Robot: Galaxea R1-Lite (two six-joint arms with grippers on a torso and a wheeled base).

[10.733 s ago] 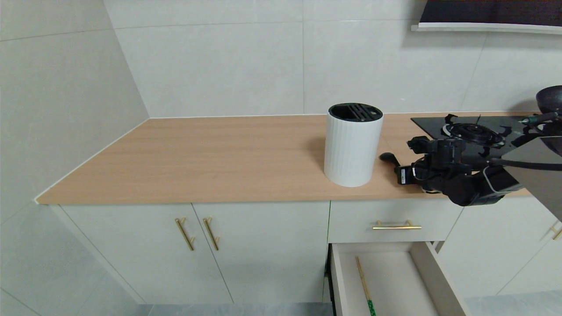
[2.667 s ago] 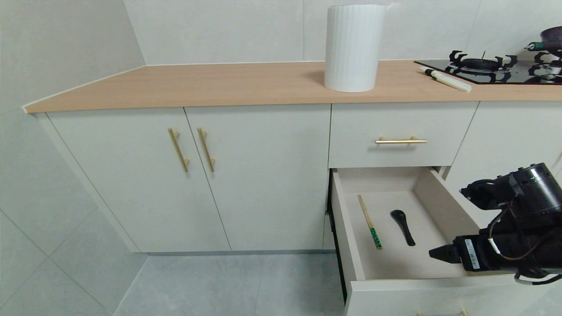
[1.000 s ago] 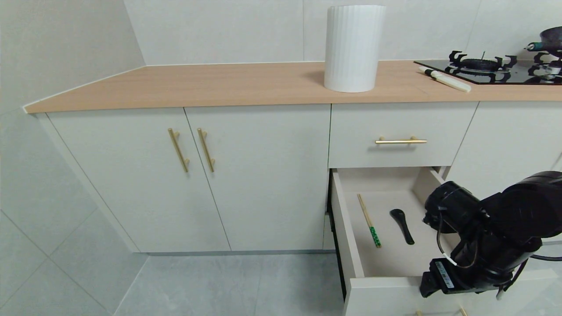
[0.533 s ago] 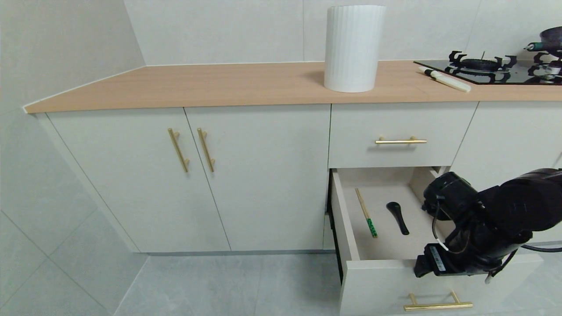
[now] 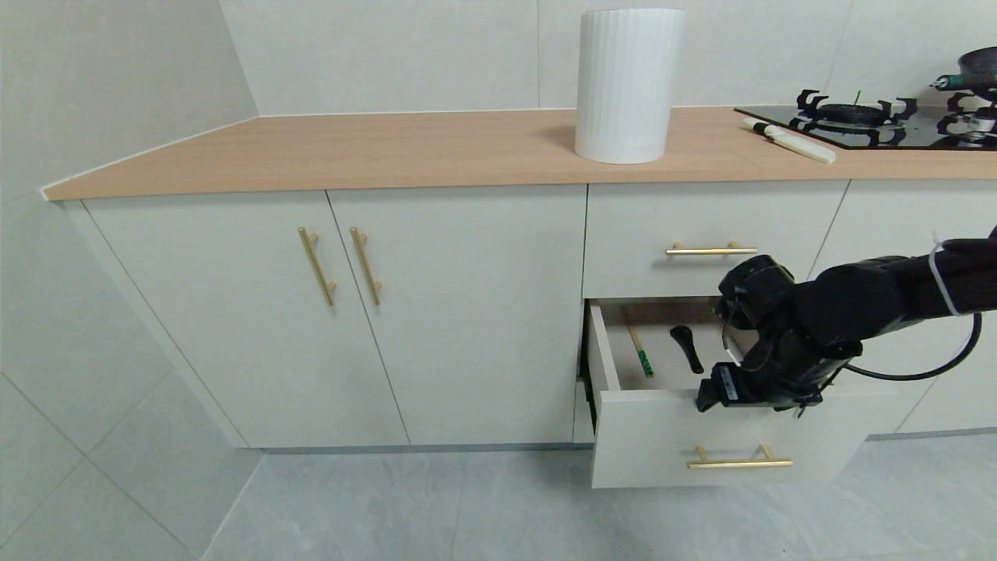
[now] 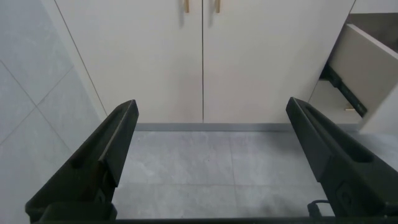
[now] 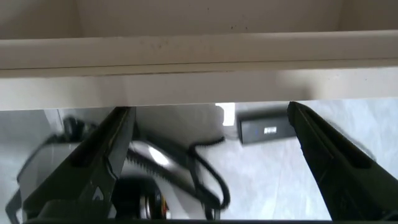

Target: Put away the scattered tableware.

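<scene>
The drawer [image 5: 662,436] is found partly open; the spoon [image 5: 685,349] and chopsticks [image 5: 640,354] are seen inside, far ends lost in shadow. The right gripper [image 7: 208,155] is spread at the drawer's top edge; contact cannot be told. The left gripper [image 6: 211,155] is spread wide above the floor [image 6: 261,180].

Countertop [image 5: 350,152] looks matt wood; drawer handle [image 5: 740,463], brassy metal (glossy).

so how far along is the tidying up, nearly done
Partly done. The chopsticks and black spoon already lie in the lower drawer. In hand: the right end effector sits at that drawer's front edge, open, with the drawer only partly out. Left: a white utensil lies on the counter beside the stove, and the drawer is not yet shut.
</scene>
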